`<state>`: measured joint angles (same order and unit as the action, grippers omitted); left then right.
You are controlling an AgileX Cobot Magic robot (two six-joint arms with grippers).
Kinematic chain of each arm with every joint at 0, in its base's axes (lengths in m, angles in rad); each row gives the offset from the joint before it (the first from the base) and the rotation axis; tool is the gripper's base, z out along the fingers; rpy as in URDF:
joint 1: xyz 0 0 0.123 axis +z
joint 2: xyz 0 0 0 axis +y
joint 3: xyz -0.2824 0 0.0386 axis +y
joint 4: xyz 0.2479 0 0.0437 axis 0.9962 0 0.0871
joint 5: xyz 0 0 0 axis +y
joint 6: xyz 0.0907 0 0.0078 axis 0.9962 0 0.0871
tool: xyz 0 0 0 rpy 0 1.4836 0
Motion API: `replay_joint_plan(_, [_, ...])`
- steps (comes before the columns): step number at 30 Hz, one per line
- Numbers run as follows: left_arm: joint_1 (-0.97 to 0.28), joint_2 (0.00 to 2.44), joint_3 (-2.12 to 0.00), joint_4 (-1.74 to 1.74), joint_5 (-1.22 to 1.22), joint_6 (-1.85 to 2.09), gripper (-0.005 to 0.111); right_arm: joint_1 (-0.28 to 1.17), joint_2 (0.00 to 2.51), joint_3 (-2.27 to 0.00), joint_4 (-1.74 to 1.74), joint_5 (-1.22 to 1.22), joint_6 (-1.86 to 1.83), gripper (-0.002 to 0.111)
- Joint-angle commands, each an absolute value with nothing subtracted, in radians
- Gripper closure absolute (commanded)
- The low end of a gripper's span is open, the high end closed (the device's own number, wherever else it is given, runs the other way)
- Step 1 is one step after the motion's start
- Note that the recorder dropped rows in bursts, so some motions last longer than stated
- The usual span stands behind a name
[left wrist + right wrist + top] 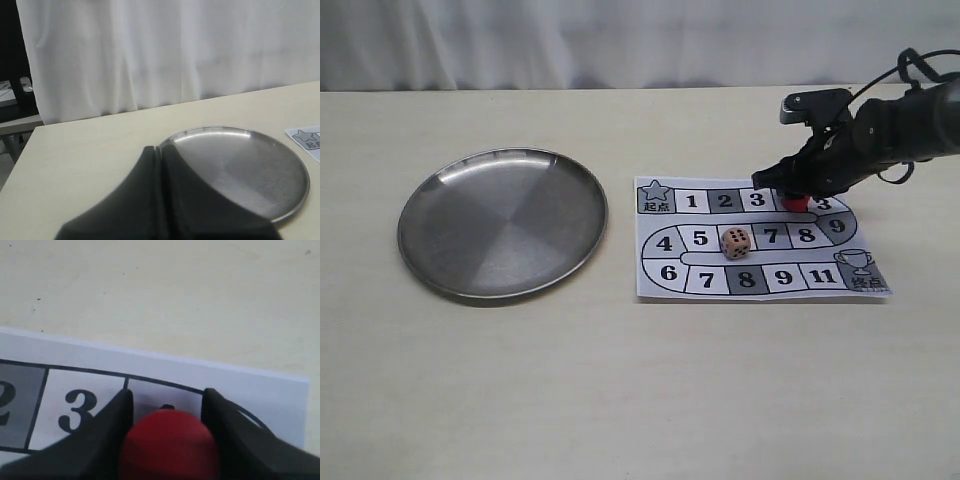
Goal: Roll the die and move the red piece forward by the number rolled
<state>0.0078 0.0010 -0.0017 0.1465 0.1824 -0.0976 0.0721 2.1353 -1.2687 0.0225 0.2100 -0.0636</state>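
My right gripper (167,395) is holding the red piece (170,445), its two dark fingers (112,422) pressing against either side of the small red cylinder so that only its rounded top is showing between them. The piece is sitting over the square just past the 3 on the top row of a printed paper game board (692,201); I cannot tell whether its base is touching the paper. Near this gripper, on the board's middle row between the squares marked 5 and 7, the die (736,242) is lying free, a light tan cube with dark pips facing up. The board is lying flat on a pale wooden table (620,400). Well apart from my right gripper, beyond the board's starting end, a round metal plate (502,222) is resting on the table with nothing in it. My left gripper (159,150) is hanging above the table well short of that plate's rim, its fingers pressing together and holding nothing. Beyond the plate from that gripper, a white curtain (150,50) is hanging behind the table's far edge.
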Motion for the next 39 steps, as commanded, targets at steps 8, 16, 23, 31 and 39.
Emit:
replay_joint_plan(8, [-0.001, 0.000, 0.000, 0.145, 0.173, -0.099, 0.107, 0.073, 1.969, -1.281, 0.021, 0.434, -0.063, 0.089])
replay_joint_plan(16, [-0.001, 0.000, 0.000, 0.145, 0.173, -0.099, 0.107, 0.057, 1.848, -1.205, 0.006, 0.376, -0.063, 0.089])
replay_joint_plan(23, [-0.001, 0.000, 0.000, 0.145, 0.173, -0.099, 0.107, -0.011, 1.937, -1.139, 0.042, 0.185, -0.044, 0.089])
replay_joint_plan(31, [-0.001, 0.000, 0.000, 0.145, 0.173, -0.099, 0.107, -0.021, 2.098, -1.139, 0.042, 0.014, -0.044, 0.089])
replay_joint_plan(39, [-0.001, 0.000, 0.000, 0.145, 0.173, -0.099, 0.107, -0.021, 2.137, -1.139, 0.042, 0.014, -0.044, 0.089])
